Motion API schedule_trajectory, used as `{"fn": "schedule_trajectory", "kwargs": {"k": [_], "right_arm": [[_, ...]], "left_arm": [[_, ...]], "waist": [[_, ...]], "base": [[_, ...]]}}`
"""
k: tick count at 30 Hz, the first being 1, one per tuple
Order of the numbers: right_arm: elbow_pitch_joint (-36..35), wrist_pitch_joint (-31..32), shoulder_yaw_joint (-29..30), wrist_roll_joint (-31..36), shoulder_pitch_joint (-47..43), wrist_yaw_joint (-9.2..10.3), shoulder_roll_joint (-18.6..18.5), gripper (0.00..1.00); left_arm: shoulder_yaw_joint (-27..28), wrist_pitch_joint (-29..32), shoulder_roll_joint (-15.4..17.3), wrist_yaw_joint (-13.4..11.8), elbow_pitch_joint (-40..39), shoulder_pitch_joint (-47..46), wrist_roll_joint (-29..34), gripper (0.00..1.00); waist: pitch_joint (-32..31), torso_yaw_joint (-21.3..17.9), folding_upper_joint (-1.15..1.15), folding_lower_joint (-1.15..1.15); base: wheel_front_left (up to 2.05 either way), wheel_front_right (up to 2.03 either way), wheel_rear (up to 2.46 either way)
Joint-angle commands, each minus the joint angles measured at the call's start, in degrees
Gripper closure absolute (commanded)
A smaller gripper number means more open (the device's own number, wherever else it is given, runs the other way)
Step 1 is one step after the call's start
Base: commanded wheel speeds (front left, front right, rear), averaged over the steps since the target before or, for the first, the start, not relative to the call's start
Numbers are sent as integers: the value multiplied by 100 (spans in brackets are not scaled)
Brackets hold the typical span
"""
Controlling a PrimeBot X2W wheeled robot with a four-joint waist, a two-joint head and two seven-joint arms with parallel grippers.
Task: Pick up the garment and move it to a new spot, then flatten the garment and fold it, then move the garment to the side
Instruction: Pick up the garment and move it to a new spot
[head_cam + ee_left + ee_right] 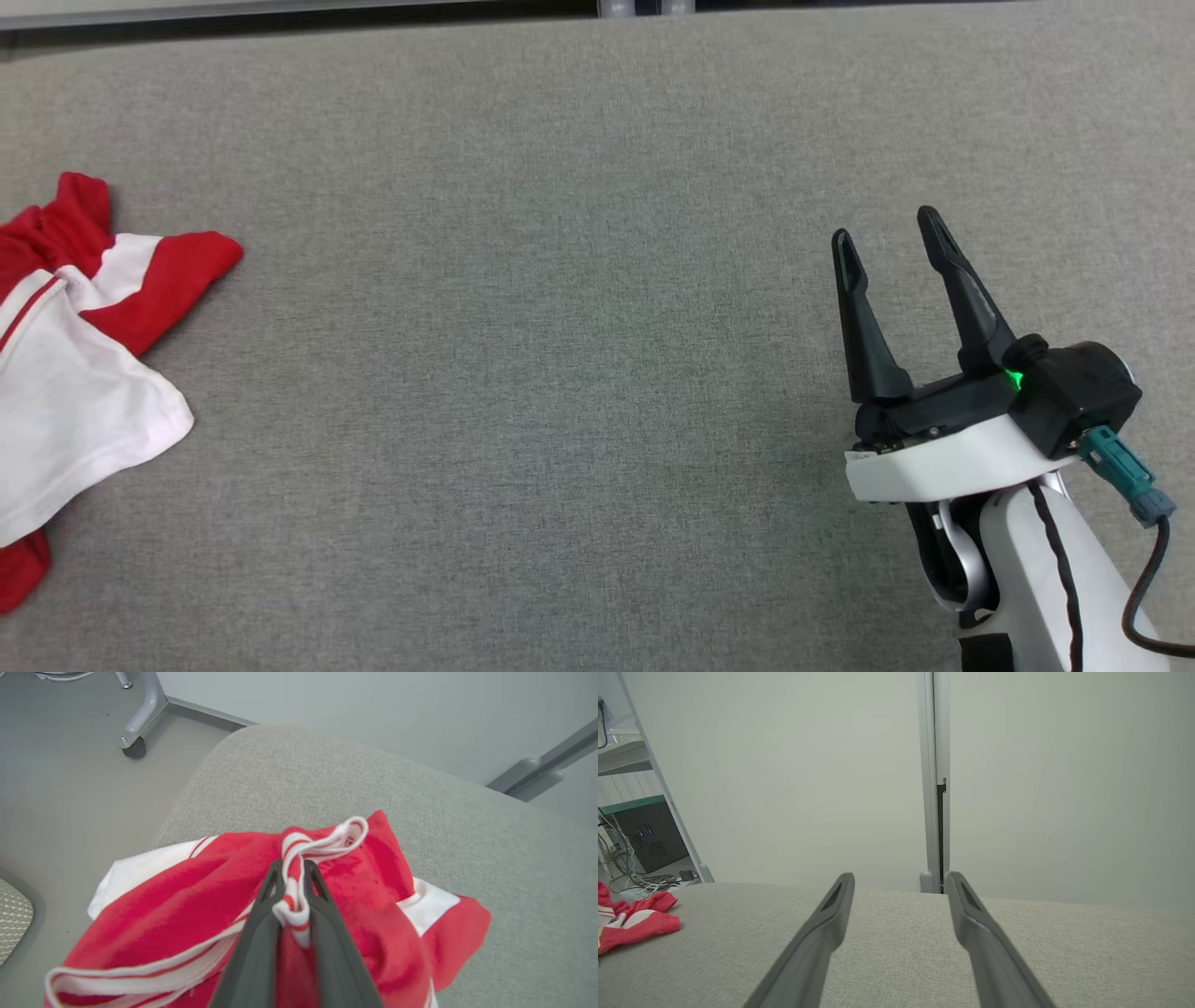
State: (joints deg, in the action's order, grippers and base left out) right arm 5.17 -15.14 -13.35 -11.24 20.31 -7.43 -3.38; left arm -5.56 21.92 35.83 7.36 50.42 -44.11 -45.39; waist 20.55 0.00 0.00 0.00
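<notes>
Left gripper [293, 865] is clamping the garment [84, 373] by its striped trim. It's lying at the table's [560, 373] 9 o'clock edge; right gripper [883, 224] is idling wide open at 4 o'clock, well apart.

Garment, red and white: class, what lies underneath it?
The grey fabric tabletop lies under the garment; the patch directly beneath is covered from sight. The left gripper pinches it from above.

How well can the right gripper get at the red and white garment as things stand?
Probably not easily. Nothing blocks the way across the grey surface, but the open right gripper sits at the far side from the garment, which the left gripper is pinching.
</notes>
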Motion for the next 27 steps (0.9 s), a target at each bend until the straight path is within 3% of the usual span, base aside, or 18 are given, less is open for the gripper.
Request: {"fn": "schedule_trajectory", "kwargs": {"k": [1,15,19,26,27], "right_arm": [[33,-3,-2,-31,-70,-11,-8,0],[239,-2,-109,-239,-438,-12,28,0],[257,-3,-67,-308,-589,-11,34,0],[287,-2,-51,-434,-746,-11,35,0],[280,-2,-45,-462,-770,-12,33,0]], "left_arm": [[-39,-82,75,18,-46,-54,-15,100],[-1142,-633,567,13,-1480,-374,265,100],[-1323,-494,522,-87,-2211,-439,408,100],[-1479,-181,171,-392,-3675,-199,261,100],[-1516,-99,-2,-503,-4165,-151,163,100]], "waist": [[-122,33,0,0],[-1282,23,0,0],[-1605,-86,0,0],[-1899,-338,0,0],[-1941,-458,0,0]], "base": [[0,0,0],[0,0,0],[0,0,0],[0,0,0],[0,0,0]]}}
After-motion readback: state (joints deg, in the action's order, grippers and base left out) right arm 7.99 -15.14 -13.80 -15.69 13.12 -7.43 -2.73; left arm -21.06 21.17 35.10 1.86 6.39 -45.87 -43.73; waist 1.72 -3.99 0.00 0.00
